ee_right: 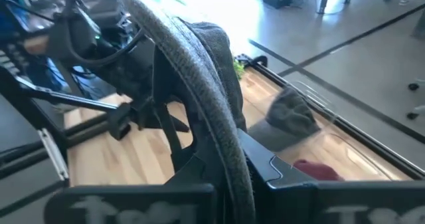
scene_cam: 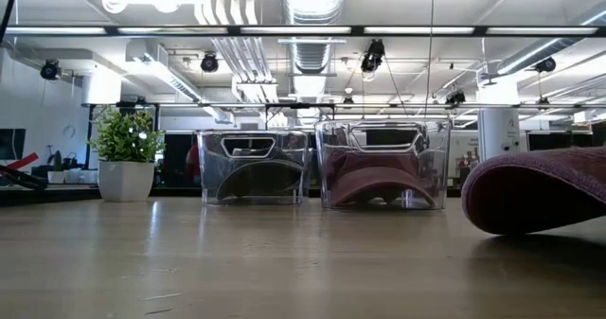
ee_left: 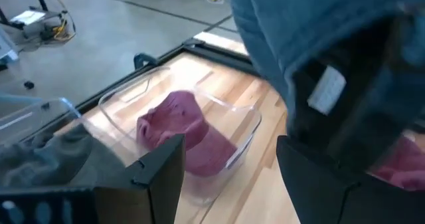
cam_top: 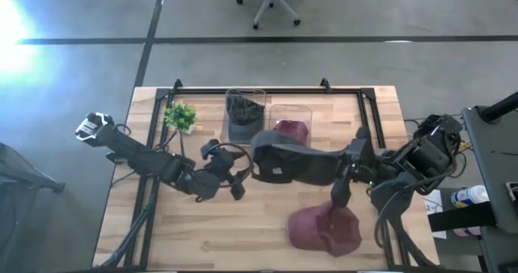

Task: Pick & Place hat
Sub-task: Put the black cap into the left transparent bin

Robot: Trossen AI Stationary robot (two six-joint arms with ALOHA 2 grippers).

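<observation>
Left to right in the high view: small potted plant (cam_top: 180,116) at the table's (cam_top: 243,232) back left. Left gripper (cam_top: 235,176) sits mid-table, fingers part open, nothing between them, just beside the dark grey hat (cam_top: 283,161). Right gripper (cam_top: 340,176) is clamped tight on that hat's rim and holds it up off the wood, in front of the two bins. Left clear bin (cam_top: 244,115) holds a dark grey hat, right clear bin (cam_top: 290,121) a maroon one. Another maroon hat (cam_top: 325,227) lies loose on the table front right.

View differences:
- Low view shows neither arm nor the held hat; only the plant (scene_cam: 125,153), both bins (scene_cam: 254,168) (scene_cam: 383,165) side by side and the loose maroon hat's (scene_cam: 540,188) domed edge at right.
- Left wrist view looks into the maroon bin (ee_left: 192,144), with the lifted hat's (ee_left: 332,44) inner label overhead.
- Right wrist view shows the hat's (ee_right: 199,78) rim edge-on, pinched between the fingers.

Materials: held hat is soft fabric, ribbed along the curved rim; bins are rigid clear plastic with cut-out handles; maroon hats have a fuzzy weave; tabletop is pale planked wood in a black frame.
</observation>
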